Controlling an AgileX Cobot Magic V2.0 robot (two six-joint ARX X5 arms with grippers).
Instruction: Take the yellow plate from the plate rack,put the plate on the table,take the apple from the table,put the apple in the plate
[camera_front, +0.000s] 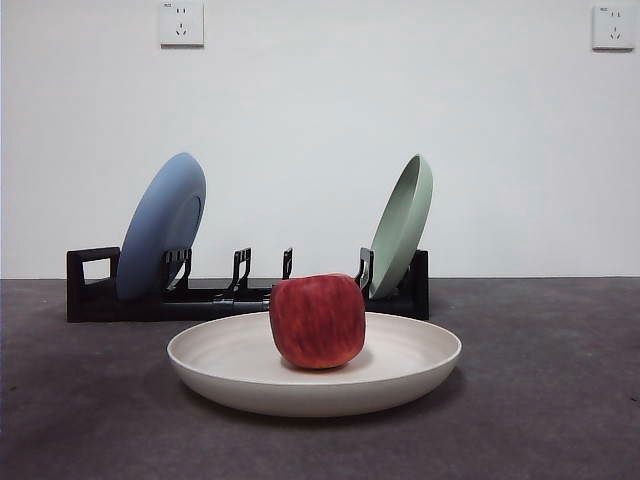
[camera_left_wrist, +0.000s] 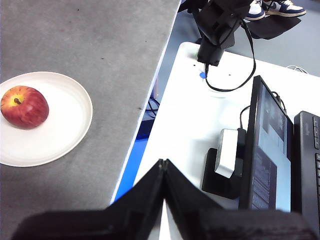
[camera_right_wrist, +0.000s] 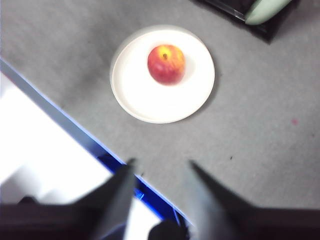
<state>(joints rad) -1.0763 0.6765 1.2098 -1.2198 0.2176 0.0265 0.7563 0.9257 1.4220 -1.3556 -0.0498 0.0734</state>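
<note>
The red, somewhat blocky apple (camera_front: 317, 321) sits upright inside the large round cream-white matte plate (camera_front: 420, 372), which lies flat on the dark grey mottled counter (camera_front: 560, 400) in front of the long black plastic plate rack (camera_front: 92, 290), well clear of both claws. The left claw (camera_left_wrist: 162, 167) hangs past the counter's edge with its jaws pressed together, the plate off to one side of it, while the right claw (camera_right_wrist: 160, 170) stands high above the counter edge with its jaws apart and empty, the plate ahead of its tips. The task looks finished, so the main risk I see is an arm sweeping low on its way out and nudging the plate, which could roll the apple off.
</note>
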